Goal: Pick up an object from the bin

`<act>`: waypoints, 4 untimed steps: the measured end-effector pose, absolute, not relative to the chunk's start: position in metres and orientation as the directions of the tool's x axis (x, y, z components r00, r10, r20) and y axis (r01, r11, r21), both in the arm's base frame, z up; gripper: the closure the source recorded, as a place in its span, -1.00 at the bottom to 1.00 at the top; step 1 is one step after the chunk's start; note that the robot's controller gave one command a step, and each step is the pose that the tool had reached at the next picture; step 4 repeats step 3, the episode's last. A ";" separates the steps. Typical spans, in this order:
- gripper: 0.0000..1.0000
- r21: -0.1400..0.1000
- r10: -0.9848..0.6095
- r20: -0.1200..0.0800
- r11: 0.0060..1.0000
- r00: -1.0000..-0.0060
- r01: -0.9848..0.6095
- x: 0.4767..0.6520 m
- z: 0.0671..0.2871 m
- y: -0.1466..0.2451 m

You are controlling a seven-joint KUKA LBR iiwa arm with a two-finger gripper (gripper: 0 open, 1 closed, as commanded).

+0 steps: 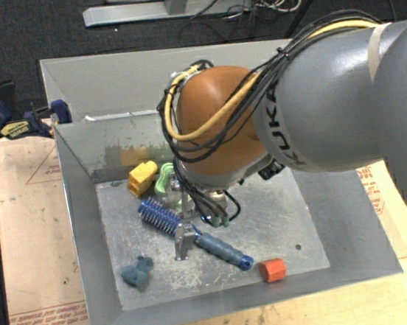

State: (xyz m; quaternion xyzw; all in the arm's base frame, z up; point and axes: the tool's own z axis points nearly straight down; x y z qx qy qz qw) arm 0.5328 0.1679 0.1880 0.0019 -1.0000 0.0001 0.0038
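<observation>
My gripper [182, 245] reaches down under the orange wrist cover to the bin floor, left of the middle. Its metal tip stands right at a blue brush [159, 216], where the bristled head meets the handle. The brush lies slantwise, head toward the upper left and handle running to the lower right. Whether the tip touches the brush I cannot tell. A green object [167, 178], partly hidden by the wrist, lies just behind the brush head. Next to it on the left sits a yellow block [143, 175].
A blue-grey lump [138, 272] lies near the front left corner of the floor. An orange-red cube [273, 269] sits by the front wall, just past the end of the brush handle. The arm and its cables cover the bin's middle and right rear.
</observation>
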 end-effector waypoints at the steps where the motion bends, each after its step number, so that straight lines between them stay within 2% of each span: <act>1: -1.00 0.000 -0.140 -0.010 0.990 -0.990 -0.140 0.531 0.079 0.090; 2: 1.00 0.002 -0.143 -0.007 0.990 -0.990 -0.143 0.530 0.081 0.093; 3: 1.00 0.001 -0.171 -0.010 0.985 -0.985 -0.171 0.541 0.202 0.102; 4: 1.00 0.001 -0.171 -0.010 0.985 -0.985 -0.171 0.541 0.202 0.102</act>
